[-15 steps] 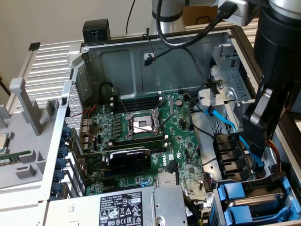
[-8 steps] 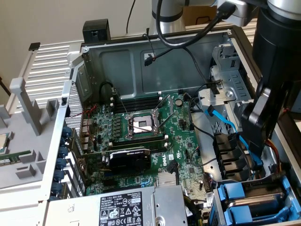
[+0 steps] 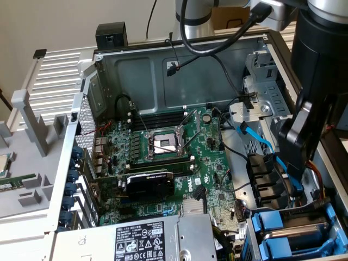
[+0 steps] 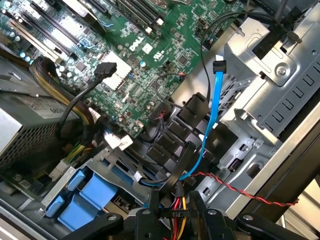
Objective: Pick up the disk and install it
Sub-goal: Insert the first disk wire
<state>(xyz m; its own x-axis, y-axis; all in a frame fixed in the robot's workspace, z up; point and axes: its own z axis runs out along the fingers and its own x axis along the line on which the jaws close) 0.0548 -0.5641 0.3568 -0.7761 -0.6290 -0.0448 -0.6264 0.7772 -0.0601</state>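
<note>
Fingers stand apart, holding nothing, close to the bay in the wrist view. Disk sits in that bay, two blue ends showing. Exterior view adds one arm, one black card and one grey box.

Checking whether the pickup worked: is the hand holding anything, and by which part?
Nothing is held; the hand is open and empty.

Black robot arm blocks the grey metal drive cage on the exterior view's right; grey power-supply box and blue plastic rails run off the bottom edge.
</note>
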